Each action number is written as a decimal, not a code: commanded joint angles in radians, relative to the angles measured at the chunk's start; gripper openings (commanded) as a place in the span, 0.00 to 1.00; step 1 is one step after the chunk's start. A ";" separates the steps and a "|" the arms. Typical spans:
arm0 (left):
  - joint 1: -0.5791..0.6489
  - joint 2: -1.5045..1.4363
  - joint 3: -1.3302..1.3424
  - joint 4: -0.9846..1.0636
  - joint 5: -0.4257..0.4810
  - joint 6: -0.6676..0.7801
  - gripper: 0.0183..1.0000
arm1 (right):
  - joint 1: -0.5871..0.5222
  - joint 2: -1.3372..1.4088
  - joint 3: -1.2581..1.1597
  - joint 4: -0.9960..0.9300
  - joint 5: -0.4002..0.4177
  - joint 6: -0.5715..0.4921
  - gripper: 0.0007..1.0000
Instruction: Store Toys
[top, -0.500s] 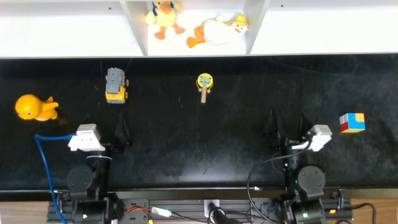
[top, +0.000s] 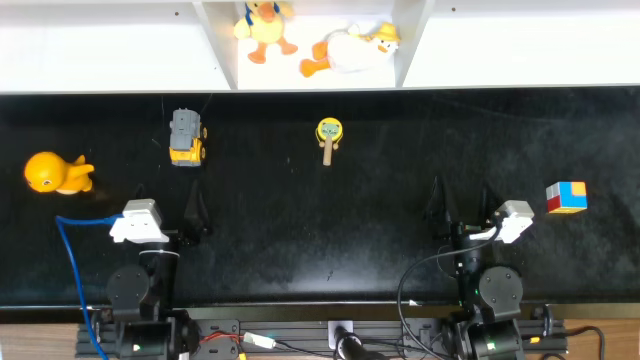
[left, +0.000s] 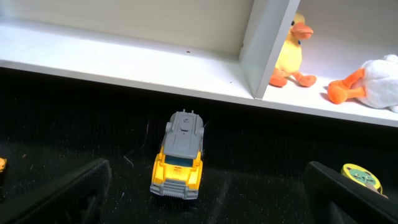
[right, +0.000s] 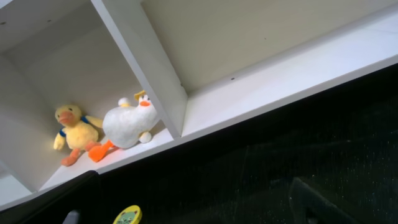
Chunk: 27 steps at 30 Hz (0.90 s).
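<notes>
On the black bench (top: 300, 240), we are seeing the yellow truck (top: 186, 136), the orange duck (top: 55, 172), the round paddle toy (top: 328, 135) and the coloured cube (top: 566, 197) lying well apart, all outside the white shelf (top: 110, 50). In its middle compartment a yellow plush duck (top: 264, 25) and a white plush duck (top: 352, 48) are sitting side by side. The left gripper (top: 168, 203) and right gripper (top: 462, 200) are both standing wide apart, gripping nothing.
</notes>
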<state>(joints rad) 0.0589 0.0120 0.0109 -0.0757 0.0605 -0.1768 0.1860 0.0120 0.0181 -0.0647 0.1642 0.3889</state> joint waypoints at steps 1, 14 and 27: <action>-0.009 -0.009 -0.003 -0.001 0.013 -0.007 1.00 | 0.009 -0.008 -0.014 0.005 0.005 0.000 0.99; -0.009 -0.009 -0.003 -0.001 0.013 -0.007 1.00 | 0.009 -0.008 -0.014 0.005 0.005 0.000 1.00; -0.009 -0.009 -0.003 -0.001 0.013 -0.007 1.00 | 0.009 -0.008 -0.014 0.005 0.005 0.000 1.00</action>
<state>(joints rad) 0.0586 0.0120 0.0109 -0.0757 0.0605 -0.1764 0.1860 0.0120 0.0181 -0.0643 0.1642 0.3885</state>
